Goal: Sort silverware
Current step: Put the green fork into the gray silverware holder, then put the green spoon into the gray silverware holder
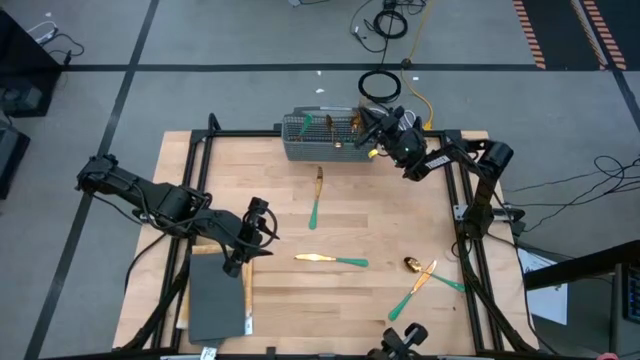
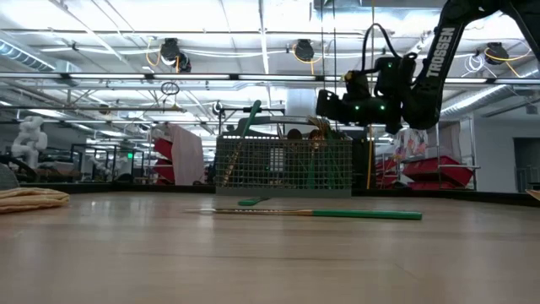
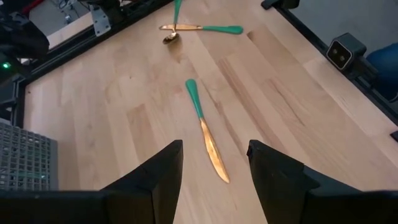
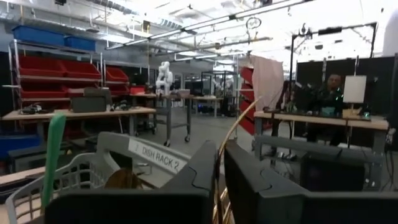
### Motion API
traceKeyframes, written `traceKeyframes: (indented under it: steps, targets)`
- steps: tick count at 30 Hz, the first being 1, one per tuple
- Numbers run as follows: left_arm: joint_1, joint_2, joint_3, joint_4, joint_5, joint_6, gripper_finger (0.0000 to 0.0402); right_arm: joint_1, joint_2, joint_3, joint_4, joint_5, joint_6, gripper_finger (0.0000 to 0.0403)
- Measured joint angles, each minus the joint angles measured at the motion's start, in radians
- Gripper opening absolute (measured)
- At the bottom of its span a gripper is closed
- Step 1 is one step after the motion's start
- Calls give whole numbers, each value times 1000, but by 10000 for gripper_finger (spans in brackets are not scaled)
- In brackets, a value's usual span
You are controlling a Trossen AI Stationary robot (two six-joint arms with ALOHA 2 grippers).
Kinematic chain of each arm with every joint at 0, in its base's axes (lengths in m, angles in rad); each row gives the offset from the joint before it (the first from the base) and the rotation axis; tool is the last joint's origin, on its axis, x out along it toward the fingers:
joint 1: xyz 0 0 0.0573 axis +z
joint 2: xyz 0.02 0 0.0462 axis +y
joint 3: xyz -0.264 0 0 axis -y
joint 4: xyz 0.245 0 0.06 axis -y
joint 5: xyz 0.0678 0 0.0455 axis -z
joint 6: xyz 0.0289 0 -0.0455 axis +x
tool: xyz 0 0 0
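Note:
Gold-headed, teal-handled silverware lies flat on the wooden table: a knife, a fork, and a spoon crossed with another piece. More pieces stand in the grey wire basket at the far edge. My right gripper hovers over the basket's right end, shut on a silverware piece. My left gripper is open, high over the table, just left of the knife's blade. My right gripper pinches a thin gold part of a silverware piece between its two fingers. The gold strip curves on past the fingertips. The fingers point roughly level toward the table's left, above the basket. Where the piece's other end is does not show.
A dark grey mat lies at the near left corner with a light strip along its right side. Black frame rails edge the table. A teal handle sticks up from the basket. Bare wood lies between fork and knife.

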Motion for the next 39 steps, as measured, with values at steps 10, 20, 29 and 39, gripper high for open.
traceKeyframes:
  steps: [10,20,29,39]
  targets:
    - [0,0,0,-11,0,-1,190,2,-39,0,-25,0,50,93]
    - [-7,-1,0,-13,13,-25,190,40,-303,-1,-349,-47,9,140]
    - [-19,-5,-60,36,131,28,190,180,-815,1,-966,-387,175,150]
    - [4,-5,-276,287,175,-20,190,597,-995,-1,-1968,-215,621,149]
